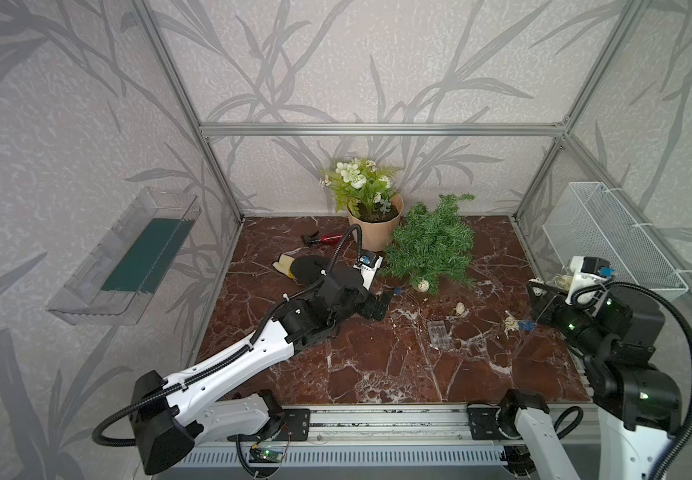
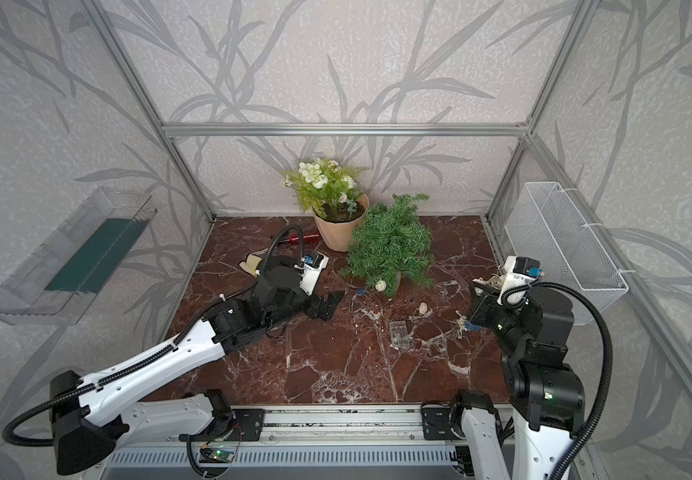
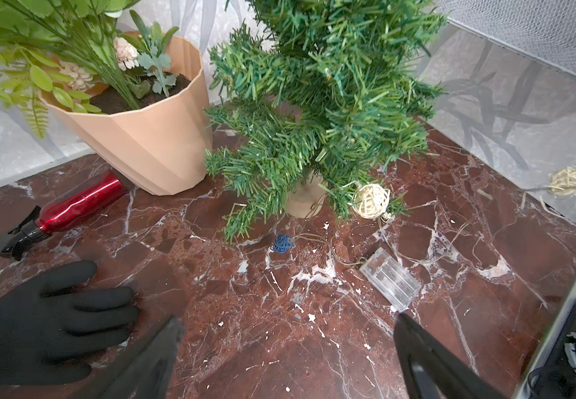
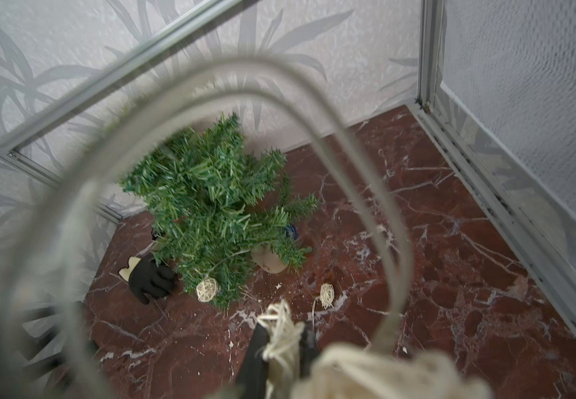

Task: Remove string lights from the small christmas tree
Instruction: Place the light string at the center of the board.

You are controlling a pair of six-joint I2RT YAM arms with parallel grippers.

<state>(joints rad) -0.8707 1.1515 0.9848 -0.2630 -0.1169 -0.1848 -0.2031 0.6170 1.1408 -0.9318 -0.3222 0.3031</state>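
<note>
The small christmas tree stands on its tan base beside the peach pot. The string lights trail from its foot: a cream ball hangs in the lowest branches, and a blue ball and the clear battery box lie on the marble. My right gripper, raised at the right edge, is shut on a cream ball of the string. Blurred wire loops arch before its camera. My left gripper hovers open and empty, left of the tree.
A peach pot of white flowers stands at the back. A red spray bottle and a black glove lie left of it. A white wire basket hangs on the right wall and a clear tray on the left.
</note>
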